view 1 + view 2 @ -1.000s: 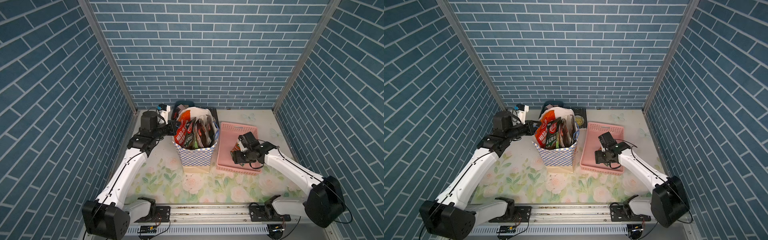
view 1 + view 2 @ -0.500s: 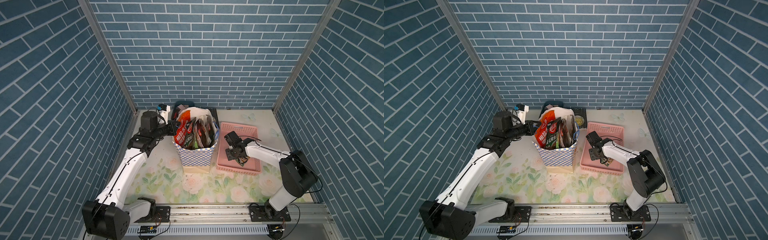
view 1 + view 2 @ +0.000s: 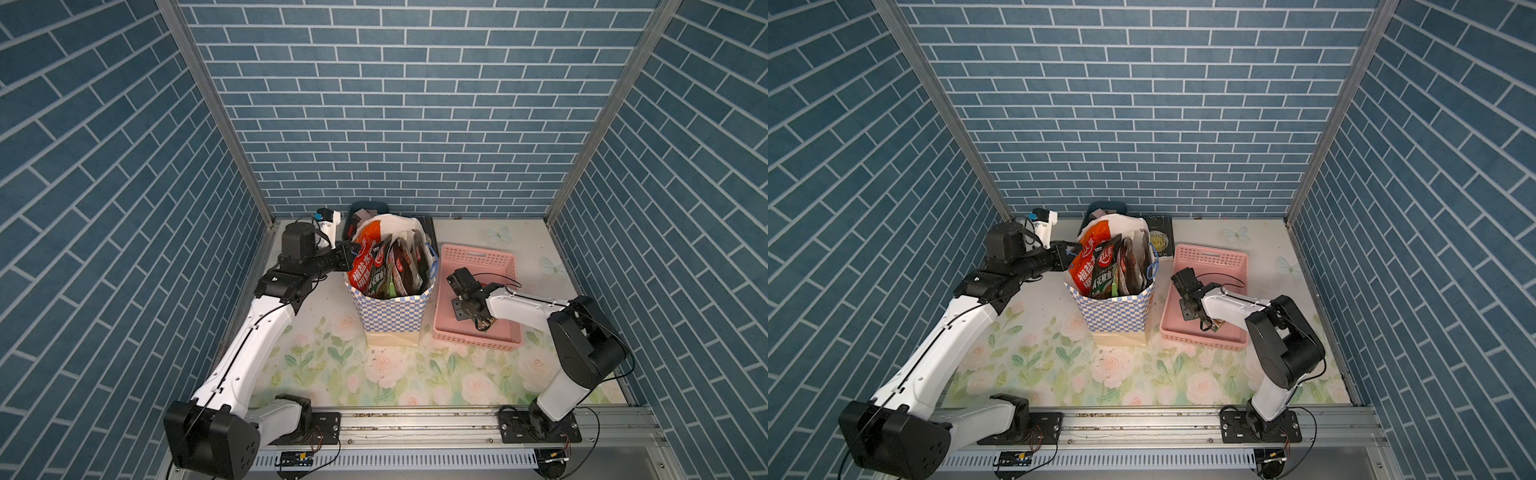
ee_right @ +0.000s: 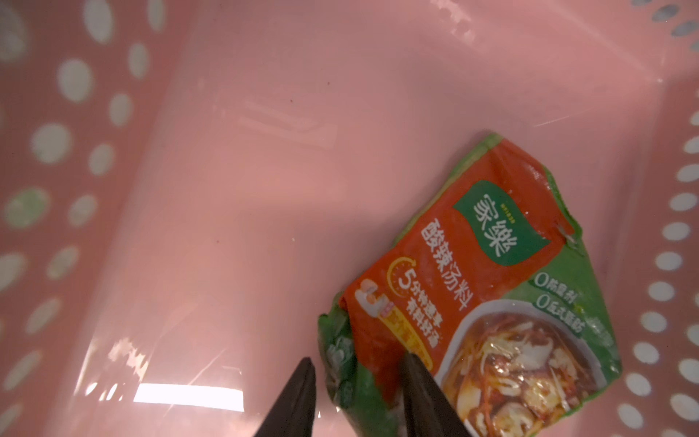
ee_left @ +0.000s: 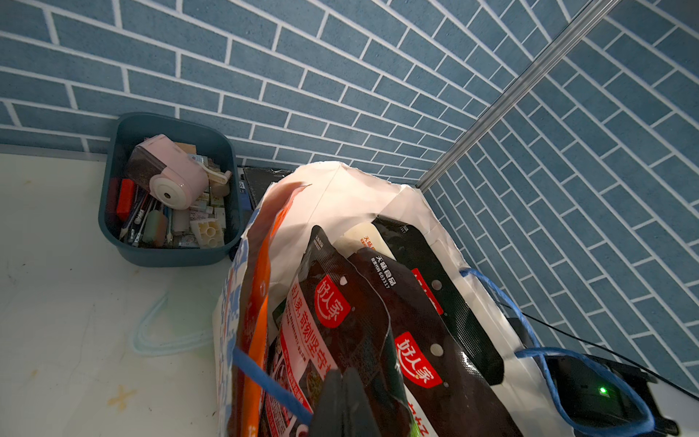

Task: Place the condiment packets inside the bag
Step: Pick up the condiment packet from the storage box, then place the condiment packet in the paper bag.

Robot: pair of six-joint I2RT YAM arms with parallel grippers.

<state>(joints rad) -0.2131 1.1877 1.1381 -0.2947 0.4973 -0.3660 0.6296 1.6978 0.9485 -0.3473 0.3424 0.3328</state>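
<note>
In the pink basket [image 3: 478,251], at the bag's [image 3: 392,318] three o'clock, the right gripper [image 4: 358,359] is now lowered, jaws narrowed but unclamped around the final green packet [image 4: 491,272]; the left gripper [image 5: 342,372] stays closed.

packets [image 5: 340,321]: glossy foil | bag [image 3: 390,311]: matt paper | basket [image 4: 264,189]: smooth plastic

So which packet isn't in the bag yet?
The small green-and-red packet lying flat in the pink basket, at the right gripper. The other packets, black and orange, stand inside the checkered bag.
</note>
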